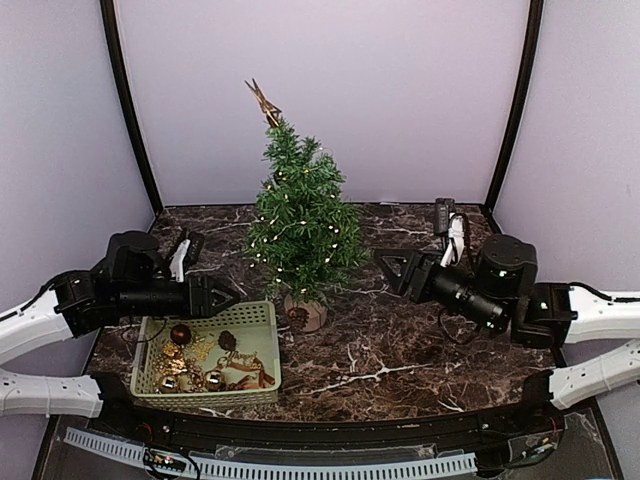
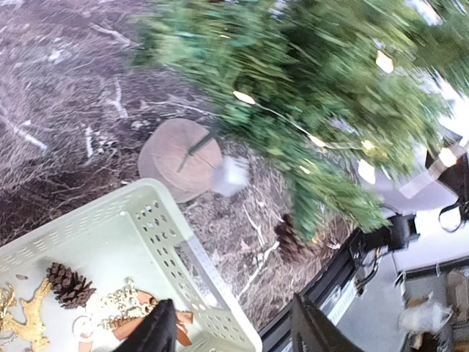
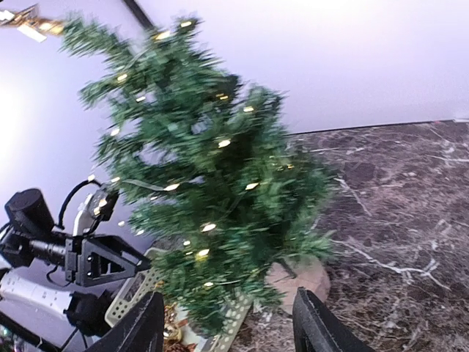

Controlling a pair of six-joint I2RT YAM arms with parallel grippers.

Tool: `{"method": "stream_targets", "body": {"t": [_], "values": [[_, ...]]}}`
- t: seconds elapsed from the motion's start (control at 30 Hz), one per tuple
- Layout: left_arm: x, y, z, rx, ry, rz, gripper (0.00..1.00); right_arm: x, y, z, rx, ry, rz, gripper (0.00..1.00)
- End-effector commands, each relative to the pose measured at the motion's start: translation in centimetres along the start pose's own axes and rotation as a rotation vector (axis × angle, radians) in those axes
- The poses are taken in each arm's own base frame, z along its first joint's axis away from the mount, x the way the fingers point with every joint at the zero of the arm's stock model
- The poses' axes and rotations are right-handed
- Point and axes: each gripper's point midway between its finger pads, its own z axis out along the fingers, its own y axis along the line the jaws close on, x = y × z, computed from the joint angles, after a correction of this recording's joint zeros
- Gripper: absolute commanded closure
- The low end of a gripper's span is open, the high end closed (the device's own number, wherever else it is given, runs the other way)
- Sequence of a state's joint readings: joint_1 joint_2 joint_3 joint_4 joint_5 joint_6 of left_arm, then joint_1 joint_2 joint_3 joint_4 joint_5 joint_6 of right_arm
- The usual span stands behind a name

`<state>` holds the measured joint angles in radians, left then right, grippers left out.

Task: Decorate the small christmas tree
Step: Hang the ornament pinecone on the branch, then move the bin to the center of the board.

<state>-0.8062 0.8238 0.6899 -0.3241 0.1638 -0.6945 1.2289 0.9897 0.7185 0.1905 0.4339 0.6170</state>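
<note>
The small christmas tree (image 1: 300,215) stands mid-table on a round wooden base (image 2: 179,155). It carries lit warm lights and a gold star (image 1: 265,103) on top. A pine cone (image 1: 298,317) hangs from a low branch in front of the base. My left gripper (image 1: 228,297) hovers open over the right end of the pale green basket (image 1: 262,312), left of the tree, with nothing between its fingers (image 2: 157,334). My right gripper (image 1: 390,272) is open just right of the tree and faces it, empty. In the right wrist view the tree (image 3: 212,169) fills the space ahead of the gripper (image 3: 229,330).
The basket (image 2: 168,220) holds a pine cone (image 2: 68,284), gold ornaments (image 1: 190,378), a brown ball (image 1: 181,334) and a ribbon piece. Purple walls close the back and sides. Black frame posts stand at the back corners.
</note>
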Motion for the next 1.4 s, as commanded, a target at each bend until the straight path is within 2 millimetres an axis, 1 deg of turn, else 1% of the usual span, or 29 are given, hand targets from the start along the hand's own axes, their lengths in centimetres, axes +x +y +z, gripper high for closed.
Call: {"method": "stream_targets", "body": {"t": [0.0,0.03,0.07,0.1,0.13,0.17,0.23,0.27,0.33,0.37,0.4,0.43,0.47,0.5,0.53,0.57,0.6,0.63,0.67,0.7,0.8,0.97,1.07,1.1,1.13,1.17,1.23,1.37], "values": [[-0.7,1.7,1.4,0.015,0.012,-0.098,0.48,0.4,-5.3,0.2,0.107,0.01,0.079,0.41],[-1.5,2.0,1.6,0.027,-0.009,-0.103,0.5,0.6,-6.3,0.3,0.112,0.012,0.101,0.41],[-1.7,2.5,2.2,0.018,-0.007,-0.112,0.5,0.7,-7.4,0.4,0.125,0.01,0.124,0.42],[-2.6,3.0,2.4,0.026,-0.033,-0.115,0.51,1.1,-8.9,0.6,0.148,0.012,0.146,0.42],[-3.4,3.1,3.0,0.039,-0.057,-0.111,0.51,1.3,-9.9,0.9,0.157,0.015,0.166,0.43],[-3.7,3.7,3.3,0.045,-0.065,-0.122,0.51,1.8,-10.7,1.2,0.166,0.025,0.187,0.44],[-4.8,4.3,4.3,0.079,-0.092,-0.131,0.52,2.5,-11.7,2.0,0.164,0.038,0.217,0.45],[-5.4,4.7,5.1,0.097,-0.1,-0.134,0.53,3.2,-12.2,2.7,0.167,0.055,0.229,0.45],[-6.1,5.0,6.2,0.118,-0.112,-0.129,0.54,3.9,-12.3,3.9,0.147,0.071,0.242,0.46],[-5.9,5.7,7.1,0.107,-0.1,-0.13,0.54,4.5,-12.6,4.5,0.149,0.09,0.246,0.46],[-6.7,5.6,7.2,0.124,-0.122,-0.118,0.54,4.7,-12.5,5.1,0.137,0.094,0.252,0.46],[-6.5,6.3,8.0,0.117,-0.106,-0.13,0.54,5.2,-12.6,5.8,0.128,0.108,0.257,0.46],[-7.1,6.2,8.3,0.141,-0.12,-0.124,0.54,5.6,-12.5,6.4,0.116,0.12,0.264,0.46],[-6.9,6.8,9.0,0.138,-0.106,-0.139,0.54,6.1,-12.5,7.1,0.105,0.133,0.272,0.46],[-7.5,6.6,9.3,0.161,-0.117,-0.133,0.54,6.6,-12.4,7.8,0.093,0.148,0.279,0.45],[-7.0,7.3,10.1,0.154,-0.098,-0.146,0.54,6.9,-12.5,8.4,0.087,0.156,0.285,0.45],[-7.4,7.0,10.4,0.174,-0.1,-0.139,0.54,7.5,-12.1,9.1,0.064,0.178,0.294,0.45],[-6.9,7.6,11.3,0.165,-0.077,-0.152,0.54,7.9,-12.0,9.7,0.052,0.194,0.302,0.45],[-7.1,7.4,11.6,0.181,-0.072,-0.15,0.54,8.4,-11.8,10.4,0.034,0.213,0.309,0.45],[-6.6,8.0,12.3,0.178,-0.054,-0.161,0.54,8.8,-11.5,10.9,0.018,0.229,0.315,0.44],[-5.9,8.2,13.4,0.201,-0.017,-0.187,0.54,9.9,-11.1,12.5,-0.015,0.268,0.333,0.42],[-4.8,8.7,14.8,0.207,0.027,-0.206,0.53,12.3,-11.1,14.9,-0.04,0.341,0.351,0.41],[-4.2,8.3,15.7,0.225,0.056,-0.205,0.52,13.2,-11.0,15.9,-0.053,0.366,0.36,0.42],[-3.9,8.0,16.2,0.236,0.073,-0.201,0.52,13.4,-10.9,16.1,-0.056,0.371,0.361,0.42],[-3.5,8.1,16.6,0.235,0.087,-0.204,0.52,13.6,-11.0,16.4,-0.056,0.375,0.364,0.43],[-3.5,7.6,16.9,0.247,0.095,-0.196,0.52,13.7,-11.0,16.5,-0.055,0.378,0.365,0.43],[-3.2,7.4,17.4,0.254,0.114,-0.192,0.52,14.2,-11.3,16.8,-0.046,0.387,0.366,0.44],[-2.5,7.6,18.0,0.24,0.142,-0.192,0.52,15.2,-11.9,17.5,-0.031,0.406,0.37,0.47]]}}
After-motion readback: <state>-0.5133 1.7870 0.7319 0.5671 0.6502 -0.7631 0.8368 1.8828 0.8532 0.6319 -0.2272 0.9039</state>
